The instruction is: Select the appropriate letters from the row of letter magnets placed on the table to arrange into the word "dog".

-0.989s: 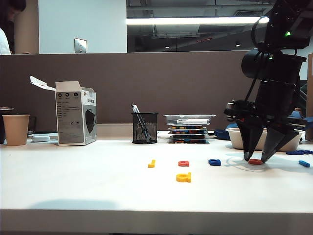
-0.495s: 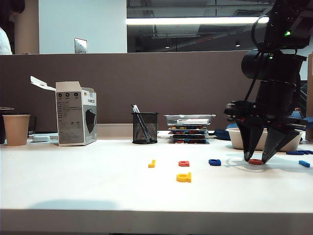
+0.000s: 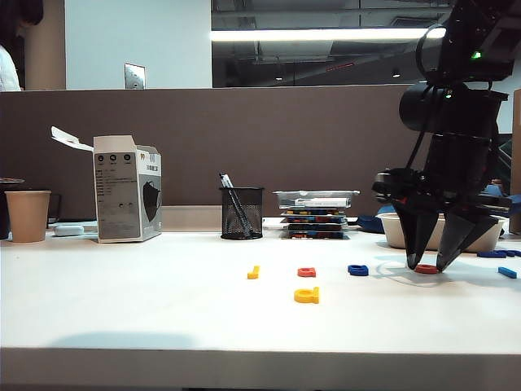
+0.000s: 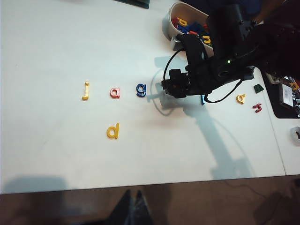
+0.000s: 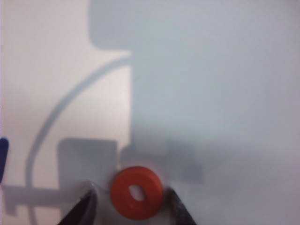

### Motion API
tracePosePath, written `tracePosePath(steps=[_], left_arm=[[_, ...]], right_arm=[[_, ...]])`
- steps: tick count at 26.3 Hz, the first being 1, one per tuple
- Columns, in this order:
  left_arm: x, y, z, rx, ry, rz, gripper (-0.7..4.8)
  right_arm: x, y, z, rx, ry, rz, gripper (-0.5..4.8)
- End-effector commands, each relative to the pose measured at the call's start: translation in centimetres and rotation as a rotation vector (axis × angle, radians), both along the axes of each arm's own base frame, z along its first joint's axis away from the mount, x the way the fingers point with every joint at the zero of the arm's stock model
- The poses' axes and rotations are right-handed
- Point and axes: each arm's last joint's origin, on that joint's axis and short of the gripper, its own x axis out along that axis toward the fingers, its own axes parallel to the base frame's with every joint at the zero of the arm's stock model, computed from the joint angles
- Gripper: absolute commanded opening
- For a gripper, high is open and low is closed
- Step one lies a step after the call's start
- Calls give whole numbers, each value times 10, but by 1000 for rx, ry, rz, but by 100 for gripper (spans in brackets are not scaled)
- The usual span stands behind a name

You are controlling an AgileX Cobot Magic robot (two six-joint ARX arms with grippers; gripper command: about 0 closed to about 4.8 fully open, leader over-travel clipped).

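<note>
right gripper (image 3: 426,266): tips down at the white worktop (image 3: 163,309), jaws spread, one finger each side of the red-orange plastic ring "o" (image 5: 137,192), small gaps showing, not clamped.
ring "o": flat on the worktop, right between the fingertips.
dark blue "g" (image 4: 141,89): just beside the right gripper, next in the row.
squarish red-orange letter (image 4: 115,92), thin yellow stick letter (image 4: 85,90): further along from it.
yellow "d" (image 4: 112,131): well apart, out of the row.
left gripper (image 4: 132,208): dark tips well above worktop height, shut.
</note>
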Motion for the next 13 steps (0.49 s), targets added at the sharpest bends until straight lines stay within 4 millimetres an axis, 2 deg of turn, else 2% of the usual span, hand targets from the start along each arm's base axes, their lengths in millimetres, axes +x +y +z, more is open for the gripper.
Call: tracePosePath(steps=[1, 13], left_arm=[[0, 1, 1, -4, -6, 2, -5], [0, 1, 1, -4, -6, 2, -5]], right_arm=[[-4, -1, -9, -22, 57, -2, 133], [-3, -1, -6, -10, 47, 0, 106]])
